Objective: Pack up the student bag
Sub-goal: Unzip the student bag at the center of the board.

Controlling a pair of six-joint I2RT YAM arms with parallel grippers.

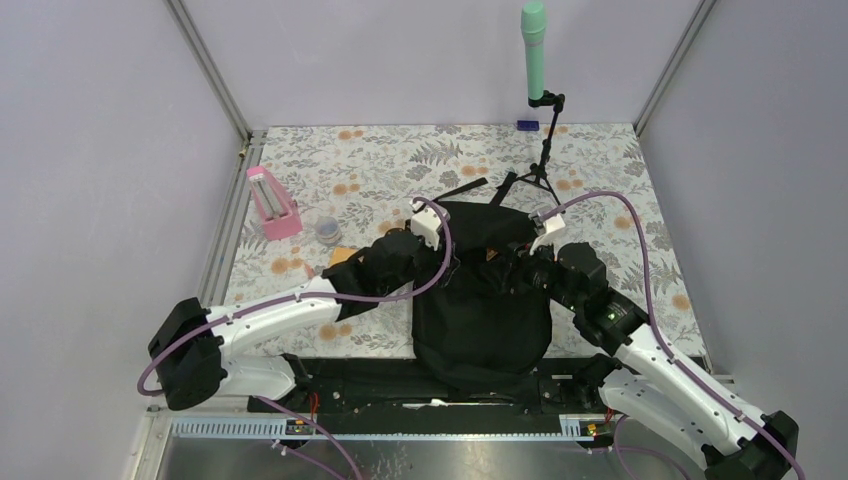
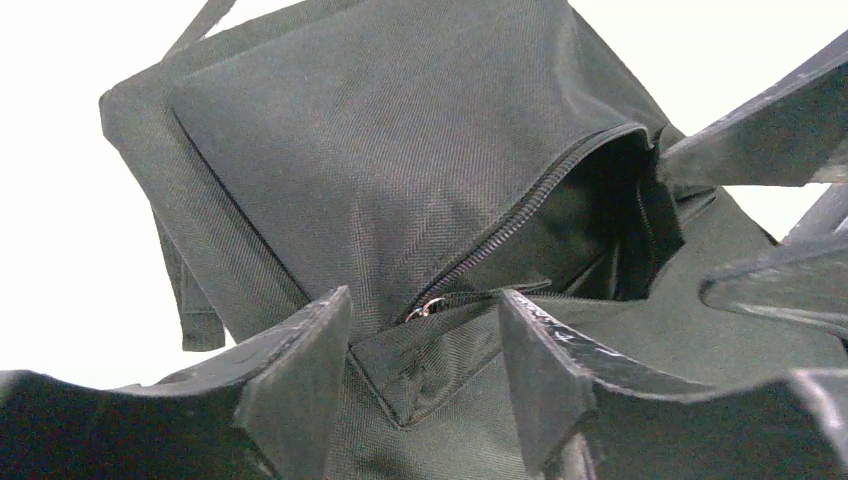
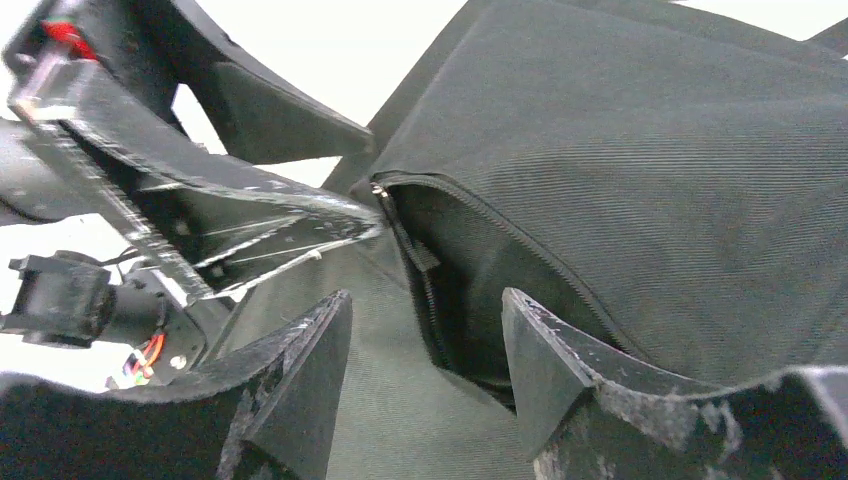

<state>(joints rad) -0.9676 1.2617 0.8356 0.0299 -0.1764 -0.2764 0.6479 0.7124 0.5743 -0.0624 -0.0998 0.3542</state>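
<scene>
1. Centrally on the floral table [image 1: 620, 170] lies the student bag [image 1: 480, 325], with its zip pocket [image 2: 600, 230] gaping.
2. Left gripper [image 2: 425, 300]: jaws apart around a fabric flap [image 2: 430, 365] by the zip pull [image 2: 431, 308]. They do not pinch it.
3. Right gripper [image 3: 425, 297]: jaws wide, nothing between them, facing the pocket mouth.
4. Tripod [image 1: 541, 170] with green microphone [image 1: 534, 50] stands just behind the bag. Pink holder [image 1: 272, 203] and grey cup [image 1: 328, 231] sit to the left.
5. Pocket interior is dark; nothing can be made out inside.

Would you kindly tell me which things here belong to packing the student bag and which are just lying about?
Job: student bag, zip open.
Lying about: pink box, small grey cup, green microphone on tripod, small blue block.
</scene>
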